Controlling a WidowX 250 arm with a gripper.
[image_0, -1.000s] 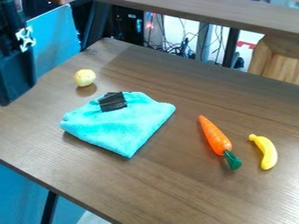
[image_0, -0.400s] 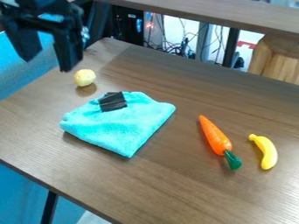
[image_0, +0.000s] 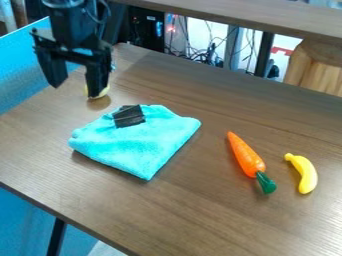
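The black gripper hangs at the upper left of the camera view, its two fingers spread wide with nothing between them. One finger partly covers a small pale yellow ball on the table; whether they touch I cannot tell. A folded turquoise cloth lies below and to the right of the gripper, with a black patch near its upper corner. Farther right lies an orange carrot with a green top, pointing down and right. Beside it is a curved yellow banana.
The brown wooden table has its left edge running diagonally to the lower front. A raised wooden shelf crosses behind the far edge, with cables and a light wooden piece beneath it. A blue panel stands at the left.
The gripper has come in from the left edge over the table's far left part, then moved slightly right and down, with a finger now covering much of the ball. The other objects have stayed put.
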